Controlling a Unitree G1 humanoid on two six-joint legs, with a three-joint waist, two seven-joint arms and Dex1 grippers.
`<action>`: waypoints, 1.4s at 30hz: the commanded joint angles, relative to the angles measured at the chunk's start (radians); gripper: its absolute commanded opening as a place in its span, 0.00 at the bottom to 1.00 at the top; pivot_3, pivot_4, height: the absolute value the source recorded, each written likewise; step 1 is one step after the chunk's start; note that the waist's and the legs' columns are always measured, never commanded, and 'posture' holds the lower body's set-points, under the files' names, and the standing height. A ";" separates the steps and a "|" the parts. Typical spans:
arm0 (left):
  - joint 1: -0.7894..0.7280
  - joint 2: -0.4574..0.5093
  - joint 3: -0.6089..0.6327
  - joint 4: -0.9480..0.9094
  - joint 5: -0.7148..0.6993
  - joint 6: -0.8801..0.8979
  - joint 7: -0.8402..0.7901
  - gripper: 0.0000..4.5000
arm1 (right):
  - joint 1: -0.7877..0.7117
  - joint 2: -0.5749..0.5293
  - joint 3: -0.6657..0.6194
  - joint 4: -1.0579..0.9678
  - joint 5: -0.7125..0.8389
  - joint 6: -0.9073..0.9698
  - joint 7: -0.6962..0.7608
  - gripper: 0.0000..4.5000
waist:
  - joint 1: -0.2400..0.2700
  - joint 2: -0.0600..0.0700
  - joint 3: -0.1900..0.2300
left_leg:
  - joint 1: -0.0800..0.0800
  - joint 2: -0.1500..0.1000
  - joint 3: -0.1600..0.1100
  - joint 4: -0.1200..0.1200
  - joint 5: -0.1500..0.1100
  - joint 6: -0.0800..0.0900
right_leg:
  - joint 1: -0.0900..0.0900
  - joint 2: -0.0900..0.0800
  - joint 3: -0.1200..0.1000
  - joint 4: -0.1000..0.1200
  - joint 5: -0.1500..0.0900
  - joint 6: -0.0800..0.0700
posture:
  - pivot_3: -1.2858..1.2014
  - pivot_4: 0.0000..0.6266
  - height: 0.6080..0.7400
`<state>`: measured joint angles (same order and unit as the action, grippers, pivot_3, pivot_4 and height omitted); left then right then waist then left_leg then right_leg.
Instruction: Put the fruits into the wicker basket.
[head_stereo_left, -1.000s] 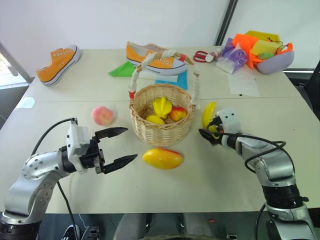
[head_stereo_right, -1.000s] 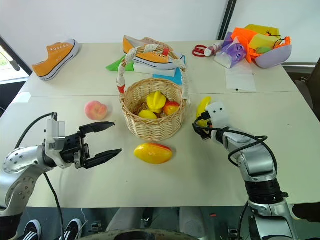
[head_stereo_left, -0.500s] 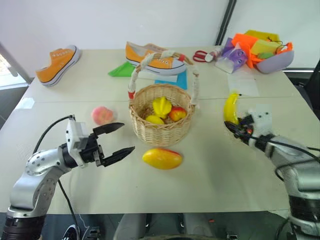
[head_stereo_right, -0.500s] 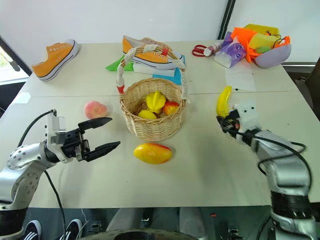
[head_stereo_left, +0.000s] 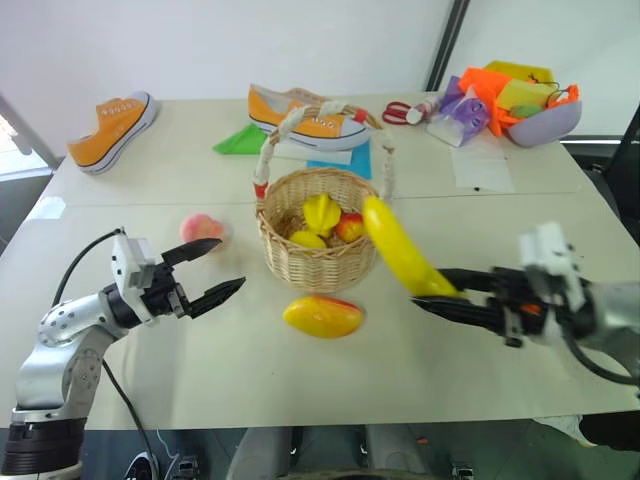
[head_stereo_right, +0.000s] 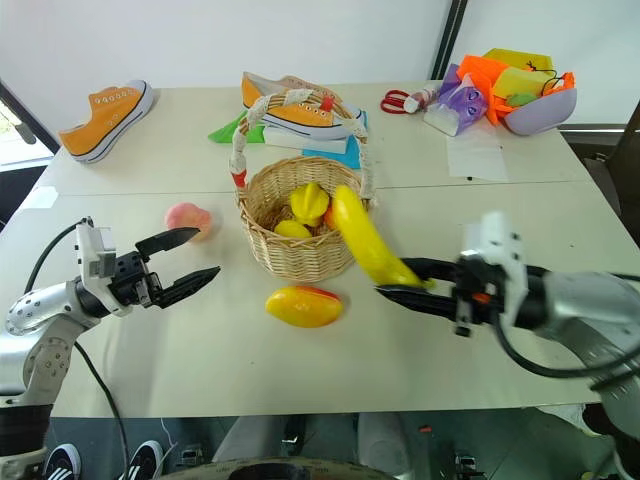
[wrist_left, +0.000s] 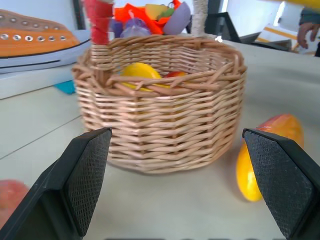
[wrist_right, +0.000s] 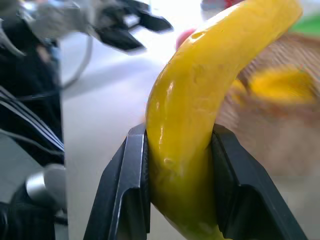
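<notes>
Wicker basket (head_stereo_left: 317, 230) near table centre, upright, handle arched over it, wrapped white with red at the ends. Inside: 1 yellow star-shaped toy fruit (head_stereo_left: 322, 213), 1 smaller yellow piece (head_stereo_left: 306, 240) at its 7 o'clock, 1 red-orange round piece (head_stereo_left: 349, 228) at its 4 o'clock; exact kinds hard to tell through the weave.

Lilac bowl (head_stereo_left: 546, 122) at the table's 1 o'clock corner, tipped, heaped with orange and yellow items (head_stereo_left: 508, 88); purple packet (head_stereo_left: 458, 105) and red scissors (head_stereo_left: 403, 112) just beside it.

Banana (head_stereo_left: 400, 250) off the table, clamped at its lower end between the 2 black fingers of the right gripper (head_stereo_left: 437, 296); wrist view confirms both fingers (wrist_right: 134, 190) pressed on the peel. Upper end of the banana overlapping the basket rim at 3 o'clock, seen from the head.

Mango (head_stereo_left: 323, 316) lying on the table at the basket's 6 o'clock, close to but apart from the wicker. Peach (head_stereo_left: 201, 229) on the table at the basket's 9 o'clock, near.

Left gripper (head_stereo_left: 216, 272) at the basket's 8 o'clock, fingers spread wide, nothing between them, pointing toward the basket; peach just past the upper fingertip.

Table (head_stereo_left: 250, 370) pale beige, seam running across behind the basket. 2 orange sneakers: 1 (head_stereo_left: 110, 128) at 11 o'clock, 1 (head_stereo_left: 310, 117) behind the basket on green and blue sheets (head_stereo_left: 243, 139). White paper (head_stereo_left: 482, 166) at 2 o'clock. White wall behind, dark post (head_stereo_left: 446, 45) at 1 o'clock.
</notes>
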<state>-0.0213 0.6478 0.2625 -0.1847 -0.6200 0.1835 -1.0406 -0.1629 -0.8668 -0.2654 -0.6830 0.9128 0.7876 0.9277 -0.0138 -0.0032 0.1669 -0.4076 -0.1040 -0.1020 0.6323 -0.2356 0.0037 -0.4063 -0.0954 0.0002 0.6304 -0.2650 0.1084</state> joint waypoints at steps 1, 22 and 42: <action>0.000 -0.005 0.026 0.009 0.020 -0.046 0.006 1.00 | -0.190 0.120 0.197 0.050 -0.015 0.058 -0.122 0.23 | 0.002 -0.001 0.000 | 0.000 0.000 0.000 0.000 0.000 0.000 | 0.000 0.000 0.000 0.000 0.000 0.000 | 0.52 0.24 1.00; 0.029 -0.045 0.011 -0.041 0.024 -0.049 0.068 1.00 | -0.564 0.256 0.361 0.324 -0.232 0.205 -0.218 0.23 | 0.022 -0.002 -0.001 | -0.002 -0.002 0.000 -0.001 0.000 0.000 | -0.004 -0.001 0.000 0.001 0.002 0.003 | 0.52 0.24 1.00; 0.020 -0.044 0.003 -0.056 0.033 -0.052 0.079 1.00 | -0.614 0.381 0.412 0.485 -0.436 0.064 -0.247 0.74 | 0.002 -0.002 0.000 | -0.002 -0.002 0.000 -0.001 0.000 0.000 | -0.004 0.000 0.000 0.002 0.002 0.003 | 0.52 0.24 1.00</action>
<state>-0.0109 0.5887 0.2491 -0.2033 -0.5884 0.1473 -0.9532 -0.7751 -0.4824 0.1878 -0.1427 0.4514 0.8661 0.6589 -0.0118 -0.0048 0.1665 -0.4097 -0.1063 -0.1024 0.6308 -0.2354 0.0034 -0.4107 -0.0958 0.0001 0.6322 -0.2630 0.1115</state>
